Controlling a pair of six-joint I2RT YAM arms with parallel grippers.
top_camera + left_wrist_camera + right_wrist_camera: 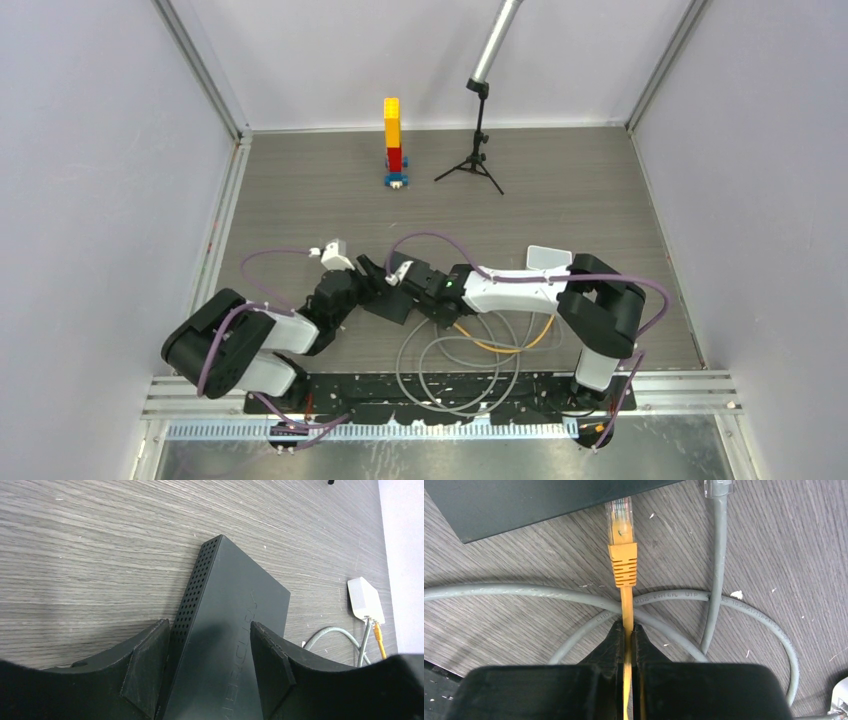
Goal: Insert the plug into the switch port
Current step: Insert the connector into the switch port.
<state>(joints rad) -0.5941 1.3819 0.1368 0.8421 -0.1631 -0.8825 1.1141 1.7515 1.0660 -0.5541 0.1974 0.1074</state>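
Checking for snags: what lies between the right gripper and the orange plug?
In the right wrist view, a grey cable crosses under the orange cord between the right gripper and the plug.

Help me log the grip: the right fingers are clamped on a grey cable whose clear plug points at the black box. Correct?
Not quite: the cable clamped in the right fingers is orange, not grey; the right wrist view shows it. Its clear plug does point at the black box.
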